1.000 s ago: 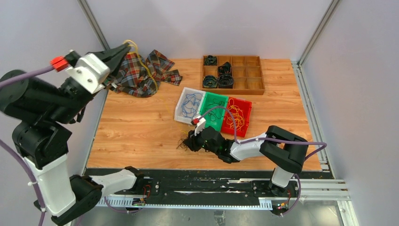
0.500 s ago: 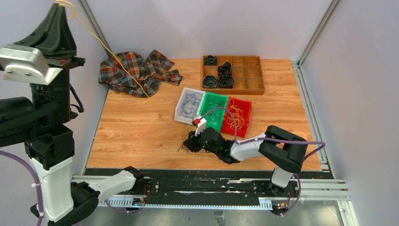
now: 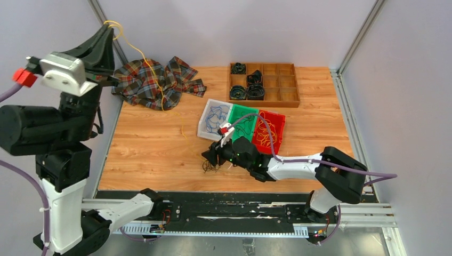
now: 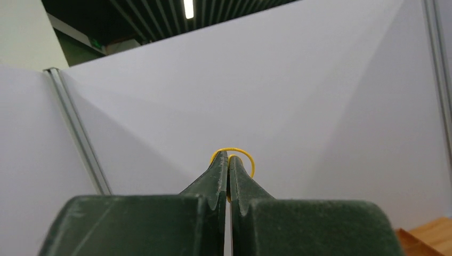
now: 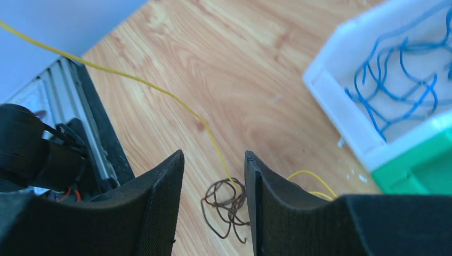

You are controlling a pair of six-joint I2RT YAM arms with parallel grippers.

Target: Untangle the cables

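My left gripper is raised high at the far left, shut on the looped end of a yellow cable; the left wrist view shows that loop pinched at the tips of the gripper. The cable hangs down over the table to a small dark brown clump near the front edge. My right gripper is open just above the clump. In the right wrist view the clump lies between the open fingers of the gripper, with the yellow cable running into it.
A plaid cloth lies at the back left. A wooden compartment tray with thick black rolls stands at the back. White, green and red bins sit mid-table, holding blue, dark and yellow cables.
My left gripper has gone up and to the left with the yellow cable, which now hangs slack. My right gripper has risen, leaving the dark clump showing on the table.
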